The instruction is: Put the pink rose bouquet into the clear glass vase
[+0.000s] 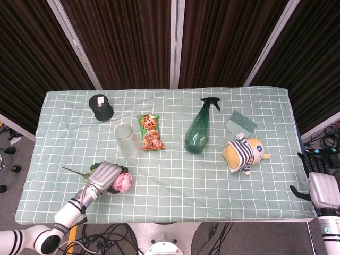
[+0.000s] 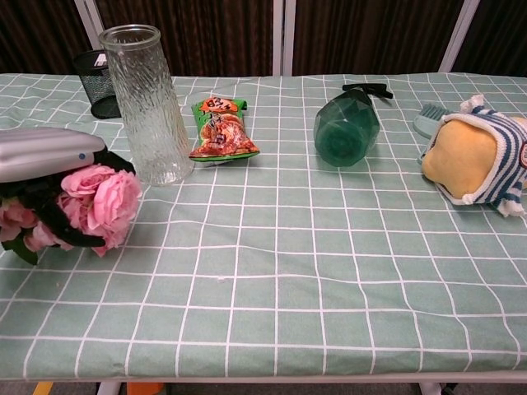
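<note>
At the table's near-left corner, silver left hand point(image 1: 104, 175) with black fingers point(image 2: 58, 220) wrapped round the pink rose bouquet point(image 2: 97, 201), blooms pointing right, thin green stem point(image 1: 74, 172) trailing left. Just beyond, upright and apart from the flowers, tall clear ribbed glass vase point(image 2: 146, 103). Off the table's right edge, grey right hand point(image 1: 321, 187), holding nothing, fingers apart.

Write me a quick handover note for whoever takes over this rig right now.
Left hand grips the pink rose bouquet near the table's front left, blooms toward the clear glass vase.
Right hand idle off the table's right edge, holding nothing.
Vase stands upright and empty behind the bouquet, beside the snack packet.
Done: bouquet grasped.
Left: lift it, turn stems down, lower it into the vase, release.
</note>
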Robot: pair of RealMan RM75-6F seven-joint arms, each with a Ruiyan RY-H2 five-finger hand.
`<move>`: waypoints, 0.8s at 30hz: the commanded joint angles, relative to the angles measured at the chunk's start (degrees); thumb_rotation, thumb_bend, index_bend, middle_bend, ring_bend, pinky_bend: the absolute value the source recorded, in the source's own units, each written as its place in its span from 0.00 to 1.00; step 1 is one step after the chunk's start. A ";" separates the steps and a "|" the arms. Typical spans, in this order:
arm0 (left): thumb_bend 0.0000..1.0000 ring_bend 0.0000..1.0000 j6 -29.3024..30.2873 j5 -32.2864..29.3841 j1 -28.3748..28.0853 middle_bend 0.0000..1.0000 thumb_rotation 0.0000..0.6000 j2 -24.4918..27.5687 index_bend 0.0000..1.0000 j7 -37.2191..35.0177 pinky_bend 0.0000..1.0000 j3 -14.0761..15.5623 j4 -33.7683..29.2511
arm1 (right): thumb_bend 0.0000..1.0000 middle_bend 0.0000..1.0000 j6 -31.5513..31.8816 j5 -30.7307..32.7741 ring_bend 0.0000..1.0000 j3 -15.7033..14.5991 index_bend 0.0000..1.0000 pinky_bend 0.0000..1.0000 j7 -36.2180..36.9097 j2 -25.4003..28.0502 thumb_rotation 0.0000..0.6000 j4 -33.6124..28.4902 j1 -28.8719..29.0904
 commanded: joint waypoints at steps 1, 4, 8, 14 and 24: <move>0.29 0.52 3.18 2.35 1.19 0.52 1.00 3.21 0.46 -0.11 0.67 -0.22 -2.88 | 0.14 0.00 0.09 0.05 0.00 0.03 0.00 0.00 -0.24 0.06 1.00 -0.22 -0.01; 0.29 0.52 7.20 4.14 2.65 0.52 1.00 7.33 0.46 -0.60 0.67 -1.17 -5.82 | 0.14 0.00 0.35 -0.09 0.00 0.03 0.00 0.00 -0.53 0.12 1.00 -0.50 -0.05; 0.29 0.52 13.89 6.75 4.95 0.52 1.00 12.20 0.46 -1.74 0.67 -3.42 -7.04 | 0.14 0.00 0.68 -0.26 0.00 0.06 0.00 0.00 -0.84 0.17 1.00 -0.86 -0.09; 0.29 0.52 27.92 13.56 8.46 0.52 1.00 13.27 0.45 -6.17 0.68 -8.86 -1.40 | 0.14 0.00 1.41 -0.91 0.00 0.07 0.00 0.00 -1.20 0.37 1.00 -1.61 -0.18; 0.29 0.52 40.20 17.36 7.18 0.51 1.00 9.78 0.46 -16.72 0.68 -19.25 4.74 | 0.14 0.00 1.58 -0.80 0.00 0.17 0.00 0.00 -1.85 0.45 1.00 -2.45 -0.12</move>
